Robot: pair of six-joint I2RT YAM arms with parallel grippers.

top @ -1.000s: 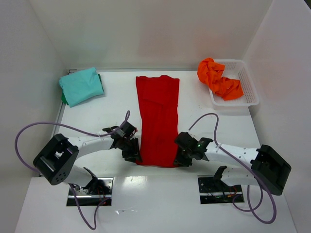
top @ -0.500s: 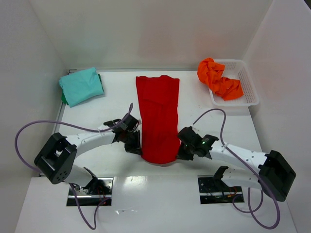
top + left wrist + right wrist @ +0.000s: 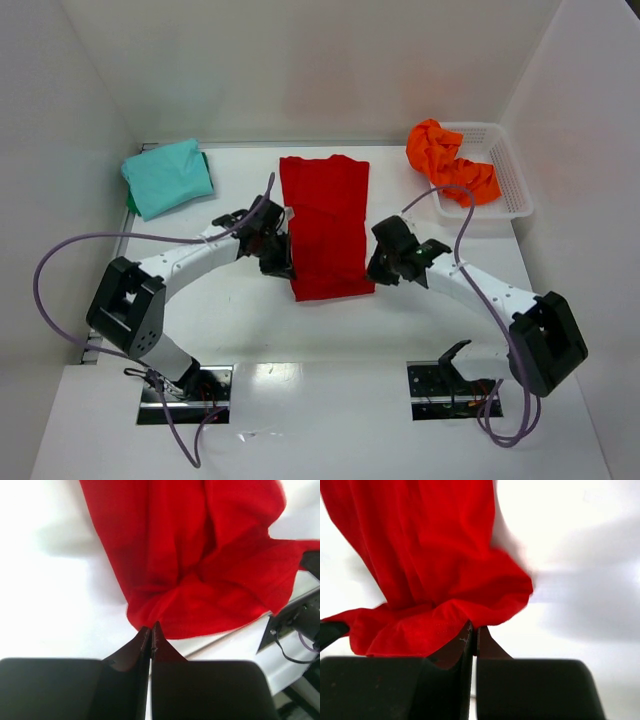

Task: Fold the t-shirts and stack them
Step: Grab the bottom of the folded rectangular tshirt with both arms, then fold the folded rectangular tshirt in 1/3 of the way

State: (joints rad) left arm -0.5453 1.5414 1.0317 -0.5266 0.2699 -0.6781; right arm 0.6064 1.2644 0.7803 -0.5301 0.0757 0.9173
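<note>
At the upper left of the overhead view the teal shirt (image 3: 167,176) lies folded on the counter (image 3: 230,330). My left gripper (image 3: 279,262) is pinched tight on the left near corner of the red shirt (image 3: 326,225), which lies mid-frame, its long axis running bottom to top. My right gripper (image 3: 379,266) is clamped just as tight on the right near corner. The shirt's free end lies straight up-frame from both, so I judge the fold goes that way, with both arms equally near. The orange shirt (image 3: 450,165) sits in the basket (image 3: 510,190), upper right.
</note>
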